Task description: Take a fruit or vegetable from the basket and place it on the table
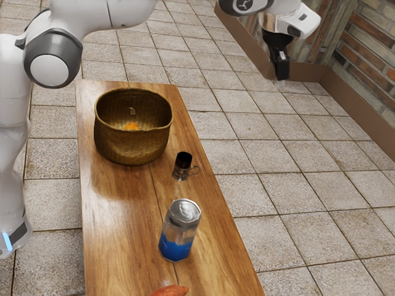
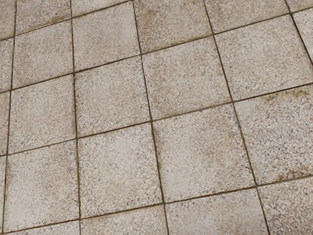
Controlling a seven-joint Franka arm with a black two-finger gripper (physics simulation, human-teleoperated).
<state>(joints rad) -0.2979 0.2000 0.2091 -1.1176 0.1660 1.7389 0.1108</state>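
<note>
Bright orange produce (image 1: 131, 126), partly hidden inside the woven basket (image 1: 131, 147)

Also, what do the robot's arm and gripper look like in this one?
The arm has smooth, rounded white shells. One large joint has a dark grey surround and a round white cap. Low down glows a blue strip; near the hand, a dark cover bears a pale mark. The gripper is black and narrow.

Bright, soft light, pale glare on the wooden table (image 1: 117, 228), dim inside the basket (image 1: 133, 145)
</note>
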